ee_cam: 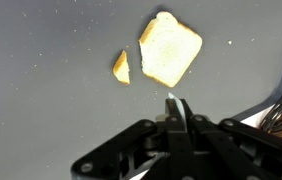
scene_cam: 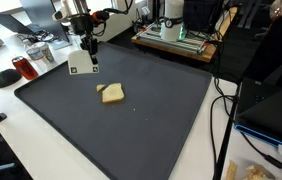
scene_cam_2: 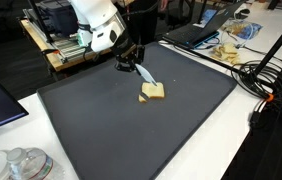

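A slice of toast (ee_cam: pixel 169 48) lies on a dark grey mat (ee_cam: pixel 41 90), with a small cut-off piece (ee_cam: pixel 122 67) just beside it. Both exterior views show the slice (scene_cam: pixel 114 93) (scene_cam_2: pixel 154 92) near the mat's middle. My gripper (ee_cam: pixel 174 115) is shut on a thin pale blade, apparently a broad, flat scraper, whose tip sticks out between the fingers. The blade (scene_cam_2: pixel 147 76) slants down toward the slice and ends just short of it. The gripper (scene_cam: pixel 91 58) (scene_cam_2: pixel 131 62) hovers above the mat (scene_cam: pixel 131 130), behind the toast.
A red can (scene_cam: pixel 21 68) stands off the mat. Cables (scene_cam: pixel 221 110) run along one side. A laptop (scene_cam_2: pixel 196 35), food wrappers (scene_cam_2: pixel 231 45) and plastic lids (scene_cam_2: pixel 21 165) lie around the mat (scene_cam_2: pixel 111 130).
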{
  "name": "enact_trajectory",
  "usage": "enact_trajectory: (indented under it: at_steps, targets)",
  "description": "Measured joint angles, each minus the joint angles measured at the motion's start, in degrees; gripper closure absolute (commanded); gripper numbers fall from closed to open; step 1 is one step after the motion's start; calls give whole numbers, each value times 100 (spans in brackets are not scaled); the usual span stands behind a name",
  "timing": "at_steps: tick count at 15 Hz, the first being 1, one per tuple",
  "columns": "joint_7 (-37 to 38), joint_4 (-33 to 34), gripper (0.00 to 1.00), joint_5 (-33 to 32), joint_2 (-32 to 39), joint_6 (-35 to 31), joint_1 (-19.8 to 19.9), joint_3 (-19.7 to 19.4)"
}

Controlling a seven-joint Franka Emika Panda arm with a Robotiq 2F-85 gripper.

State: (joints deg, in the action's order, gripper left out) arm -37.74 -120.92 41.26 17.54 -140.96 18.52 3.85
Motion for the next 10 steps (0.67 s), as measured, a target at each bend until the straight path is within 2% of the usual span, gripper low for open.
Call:
enact_trajectory:
  at_steps: [5,10]
  targets:
    - [-724,157,99,813,270,413,81,-180]
    - [-922,394,99,1268,672,461,80,-306]
